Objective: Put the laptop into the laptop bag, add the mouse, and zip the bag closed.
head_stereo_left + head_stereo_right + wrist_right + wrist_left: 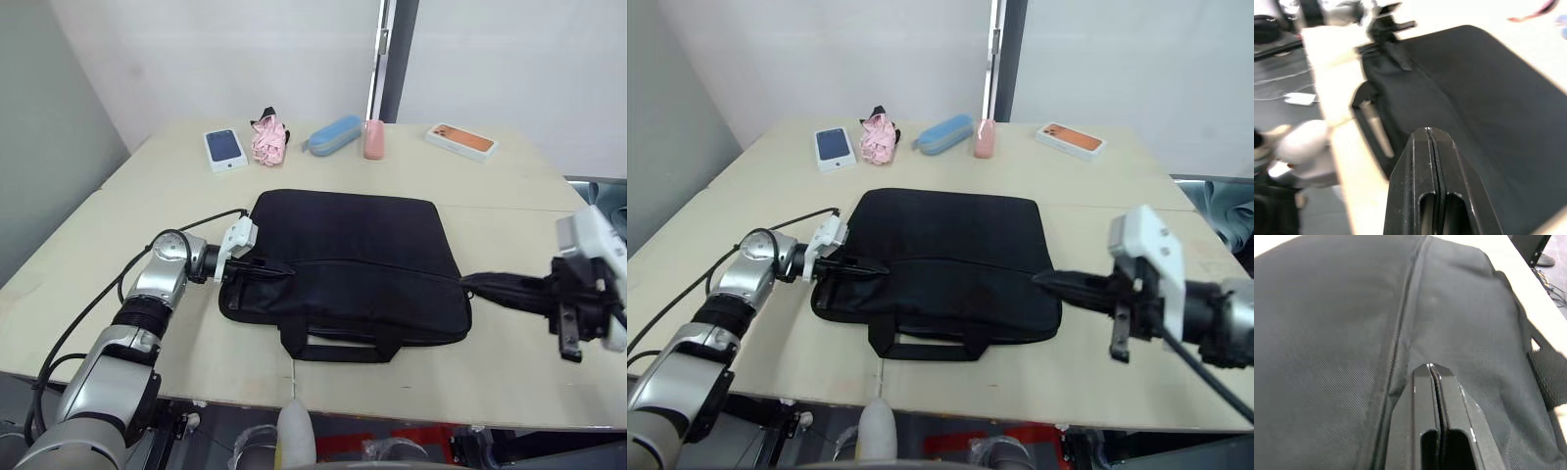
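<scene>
Black fabric laptop bag (343, 269) lies flat at table (118, 211) centre. Left gripper (266, 267) — fingers pressed together — pins the bag's left end, apparently as an anchor. Right gripper (480, 284), fingers also closed, is in the air above the right end, not touching the zip.

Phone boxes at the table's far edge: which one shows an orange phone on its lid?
The phone box at the far right; the other box, far left beside the pink bundle, shows a dark blue phone.
</scene>
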You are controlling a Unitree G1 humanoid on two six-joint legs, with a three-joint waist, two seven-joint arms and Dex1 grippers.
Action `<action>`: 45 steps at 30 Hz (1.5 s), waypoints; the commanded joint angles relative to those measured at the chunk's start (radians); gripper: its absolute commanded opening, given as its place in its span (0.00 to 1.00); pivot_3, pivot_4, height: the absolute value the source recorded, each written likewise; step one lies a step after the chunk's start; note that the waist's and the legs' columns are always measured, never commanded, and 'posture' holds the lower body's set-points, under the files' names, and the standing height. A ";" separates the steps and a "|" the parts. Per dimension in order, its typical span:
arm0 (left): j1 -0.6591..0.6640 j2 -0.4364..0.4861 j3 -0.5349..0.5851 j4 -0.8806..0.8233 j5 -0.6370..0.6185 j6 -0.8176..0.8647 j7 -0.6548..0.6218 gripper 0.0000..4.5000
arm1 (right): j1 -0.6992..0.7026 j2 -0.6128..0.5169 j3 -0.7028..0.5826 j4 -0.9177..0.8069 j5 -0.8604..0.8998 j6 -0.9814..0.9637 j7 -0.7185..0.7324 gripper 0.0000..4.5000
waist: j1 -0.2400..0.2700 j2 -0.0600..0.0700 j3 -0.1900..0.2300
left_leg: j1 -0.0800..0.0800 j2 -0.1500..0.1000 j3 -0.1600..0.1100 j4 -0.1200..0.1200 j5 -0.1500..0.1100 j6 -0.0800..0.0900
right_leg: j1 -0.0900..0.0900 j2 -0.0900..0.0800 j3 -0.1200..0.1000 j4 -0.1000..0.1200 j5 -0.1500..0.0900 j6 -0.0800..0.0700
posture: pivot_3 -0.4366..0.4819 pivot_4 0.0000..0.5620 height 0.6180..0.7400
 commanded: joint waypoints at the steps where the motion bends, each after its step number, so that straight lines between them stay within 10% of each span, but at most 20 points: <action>1: -0.012 0.006 -0.048 0.041 0.037 -0.050 -0.045 0.00 | -0.006 -0.020 0.072 0.003 0.111 0.011 -0.093 0.26 | 0.007 0.000 0.000 | 0.000 0.000 0.000 0.001 0.000 0.000 | 0.000 -0.001 0.000 0.000 0.000 0.000 | 0.48 0.27 1.00; 11: 0.002 0.029 -0.102 0.046 0.010 -0.037 -0.045 0.00 | -0.110 -0.003 0.565 0.039 0.458 0.010 -0.301 0.99 | 0.004 0.001 -0.001 | 0.001 -0.001 -0.001 0.002 -0.001 -0.001 | 0.001 -0.002 0.000 0.002 0.000 0.001 | 0.48 0.27 1.00; 24: 0.041 0.036 -0.044 -0.036 0.028 0.032 -0.035 0.00 | -0.526 0.319 1.153 0.421 0.197 0.249 -0.361 0.99 | -0.011 0.002 -0.002 | -0.002 -0.003 -0.004 0.006 -0.002 -0.015 | 0.001 -0.003 -0.002 0.004 0.001 0.001 | 0.48 0.27 1.00; 45: -0.010 0.049 -0.039 0.028 0.021 0.024 -0.045 0.00 | -0.615 0.599 1.206 0.566 -0.079 0.369 -0.320 0.99 | -0.012 0.002 -0.002 | -0.002 -0.002 -0.006 0.008 -0.001 -0.017 | 0.001 -0.002 -0.003 0.008 0.001 0.001 | 0.48 0.27 1.00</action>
